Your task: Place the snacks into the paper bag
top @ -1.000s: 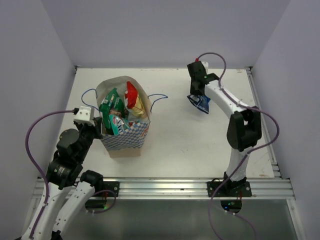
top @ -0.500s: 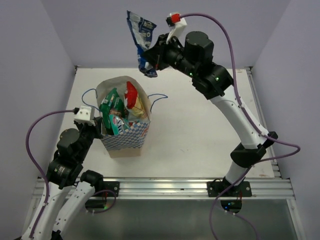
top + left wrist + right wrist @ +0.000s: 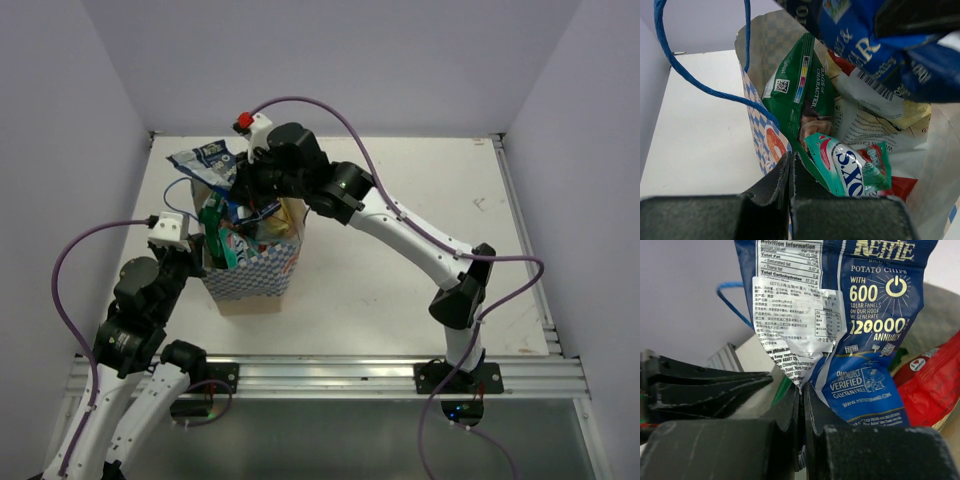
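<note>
Room: pale lilac walls [image 3: 330,60] close in on the left, the far side and the right.
Surface: the white surface [image 3: 400,290] carries the bag at its left; an aluminium rail [image 3: 330,375] runs along the near edge.
Right arm: the right arm [image 3: 400,225] stretches far-left across the surface. Half a second ago it was raised high over the far edge; it has now come down to the bag's mouth.
Left arm: the left arm [image 3: 140,310] is unmoved at the bag's near-left side.
Paper bag: the paper bag [image 3: 255,280] stands upright in the same spot, its mouth open.
Dark blue pack: the dark blue pack [image 3: 205,163] has come down from high in the air and now hangs over the far-left rim of the bag, above the packets inside.
Inside the bag: the green chips [image 3: 795,95], a red packet [image 3: 935,385] and the teal candy pack [image 3: 845,170].
Right fingers: the right fingers [image 3: 795,410] are clenched on the dark blue pack's edge.
Left fingers: the left fingers [image 3: 782,180] are pinched on the bag's near-left wall.
Handle: a blue string handle [image 3: 690,80] loops to the left.
</note>
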